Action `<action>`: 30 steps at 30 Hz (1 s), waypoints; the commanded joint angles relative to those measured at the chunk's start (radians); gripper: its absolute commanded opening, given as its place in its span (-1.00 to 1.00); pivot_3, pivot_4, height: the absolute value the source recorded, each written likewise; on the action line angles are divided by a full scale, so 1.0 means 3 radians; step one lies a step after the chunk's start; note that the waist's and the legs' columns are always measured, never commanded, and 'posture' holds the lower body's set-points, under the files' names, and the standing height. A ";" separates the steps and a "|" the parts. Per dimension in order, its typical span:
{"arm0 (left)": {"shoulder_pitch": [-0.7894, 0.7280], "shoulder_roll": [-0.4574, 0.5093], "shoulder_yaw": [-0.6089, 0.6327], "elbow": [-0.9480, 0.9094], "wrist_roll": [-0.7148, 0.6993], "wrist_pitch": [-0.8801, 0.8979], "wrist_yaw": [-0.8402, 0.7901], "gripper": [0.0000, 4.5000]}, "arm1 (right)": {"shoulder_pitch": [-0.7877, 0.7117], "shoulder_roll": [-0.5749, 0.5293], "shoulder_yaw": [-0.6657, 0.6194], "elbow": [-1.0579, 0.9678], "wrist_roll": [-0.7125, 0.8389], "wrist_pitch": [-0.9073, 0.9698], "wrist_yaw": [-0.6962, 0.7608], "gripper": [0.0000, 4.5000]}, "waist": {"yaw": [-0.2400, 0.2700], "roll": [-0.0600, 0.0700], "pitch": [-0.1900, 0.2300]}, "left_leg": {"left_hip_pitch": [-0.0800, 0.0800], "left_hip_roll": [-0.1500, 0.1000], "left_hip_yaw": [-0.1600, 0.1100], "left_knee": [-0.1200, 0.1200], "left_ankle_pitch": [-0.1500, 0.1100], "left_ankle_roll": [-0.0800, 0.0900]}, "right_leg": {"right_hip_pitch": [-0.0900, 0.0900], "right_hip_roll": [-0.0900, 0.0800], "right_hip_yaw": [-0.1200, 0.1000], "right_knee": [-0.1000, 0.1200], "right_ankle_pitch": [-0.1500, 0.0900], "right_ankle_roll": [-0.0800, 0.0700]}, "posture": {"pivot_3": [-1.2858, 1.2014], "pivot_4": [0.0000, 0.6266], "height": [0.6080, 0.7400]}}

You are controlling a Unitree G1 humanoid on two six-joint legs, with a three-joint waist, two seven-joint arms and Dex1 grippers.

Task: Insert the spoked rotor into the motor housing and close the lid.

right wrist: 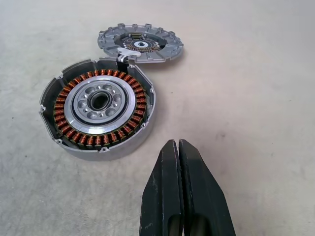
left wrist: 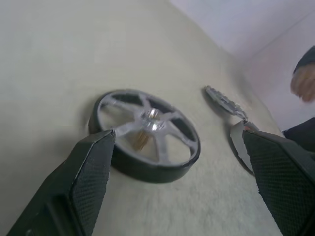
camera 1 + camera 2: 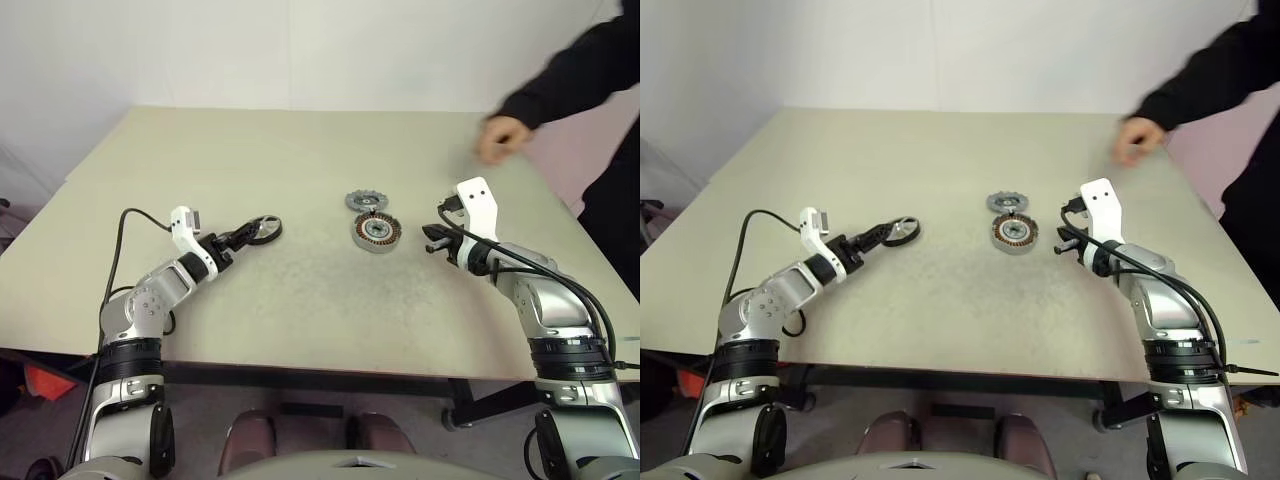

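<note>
While its black fingers are standing wide apart and gripping nothing, the left end effector (image 3: 243,236) is hovering low over the bench (image 3: 300,310), just short of the spoked rotor (image 3: 266,229). The rotor, silver-spoked with a dark rim, is lying flat on the left part of the bench. On the right, the right end effector (image 1: 178,147) is pointing at the motor housing (image 1: 98,110) with its fingers pressed together and empty. The housing is sitting open, copper windings facing up. Just behind it, touching its rim, the notched grey lid (image 1: 140,43) is lying flat. Farther back on the right, a person's hand (image 3: 500,138) is hanging over the bench.
</note>
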 commanded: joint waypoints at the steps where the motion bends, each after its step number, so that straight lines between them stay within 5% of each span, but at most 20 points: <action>1: -0.0115 0.0106 -0.0107 -0.0257 0.0092 -0.0237 -0.0199 0.96 | -0.0036 -0.0072 0.0007 -0.0160 0.0005 -0.0021 0.0077 -0.99 | 0.0000 0.0000 0.0000 | 0.0000 0.0000 0.0000 0.0000 0.0000 0.0000 | 0.0000 0.0000 0.0000 0.0000 0.0000 0.0000 | 0.03 -1.00 1.00; 9: -0.0446 0.0304 -0.0631 -0.0424 0.0666 -0.0779 -0.0402 0.96 | -0.0075 -0.0255 0.0291 -0.0153 -0.0074 -0.0206 0.0480 -0.99 | 0.0007 0.0000 0.0000 | 0.0001 -0.0001 -0.0001 0.0000 0.0002 0.0003 | 0.0002 -0.0002 -0.0001 0.0001 0.0000 0.0000 | 0.03 -1.00 1.00; 13: -0.0490 0.0210 -0.0846 -0.0416 0.0847 -0.0957 -0.0423 0.96 | -0.0168 -0.0492 0.0577 -0.0040 -0.0360 -0.0532 0.0705 -0.73 | 0.0008 0.0000 0.0000 | 0.0000 -0.0001 -0.0001 0.0000 0.0003 0.0004 | 0.0001 -0.0003 -0.0002 0.0001 0.0000 0.0000 | 0.03 -1.00 1.00; 30: -0.0284 0.0111 -0.0920 -0.0366 0.1002 -0.1045 -0.0433 0.96 | -0.0928 -0.0765 0.1510 0.1080 -0.1316 -0.2028 0.1694 -0.65 | -0.0004 -0.0001 0.0001 | -0.0003 0.0000 0.0000 0.0006 0.0007 0.0012 | 0.0001 -0.0005 -0.0006 0.0009 0.0001 -0.0003 | 0.03 -1.00 1.00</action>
